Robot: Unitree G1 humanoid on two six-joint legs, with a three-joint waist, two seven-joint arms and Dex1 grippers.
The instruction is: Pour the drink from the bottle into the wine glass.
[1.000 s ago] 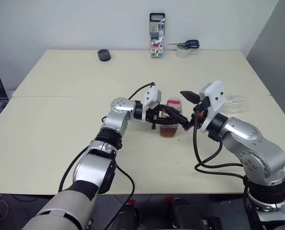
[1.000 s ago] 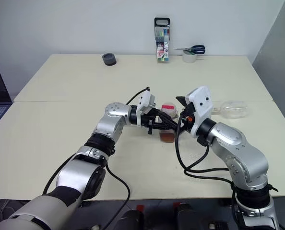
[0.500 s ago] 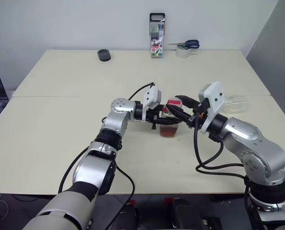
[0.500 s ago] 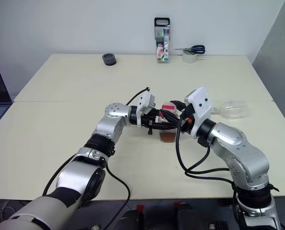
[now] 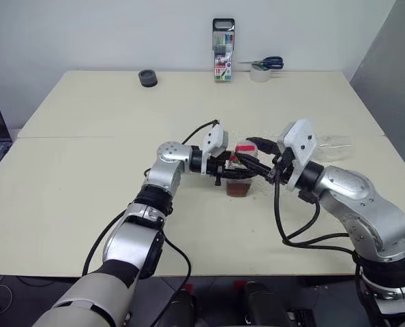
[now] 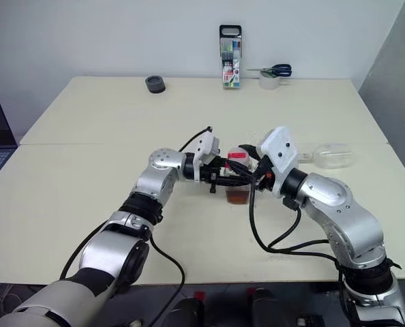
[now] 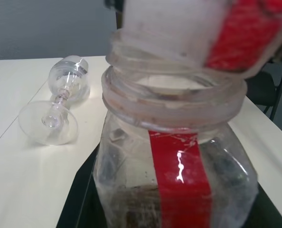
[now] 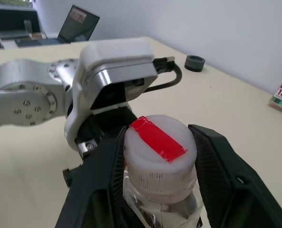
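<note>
While 1 squarish clear plastic bottle [image 6: 238,178] is standing upright at the table [image 6: 86,197] centre, the left gripper [image 6: 224,174] is clamping its body and the right gripper [image 8: 155,156] is squeezing its ribbed white cap [image 8: 160,154]. 1 smooth wine glass [image 7: 60,102] is lying sideways at 3 o'clock. Amber drink [image 5: 241,188] is filling only the bottom.

- We count one bottle [image 5: 242,174].
- One wine glass [image 5: 334,142].
- One marker pack [image 5: 223,50].
- One pair of scissors [image 5: 264,64].
- Two grippers: left gripper [image 5: 231,172], right gripper [image 5: 245,156].
</note>
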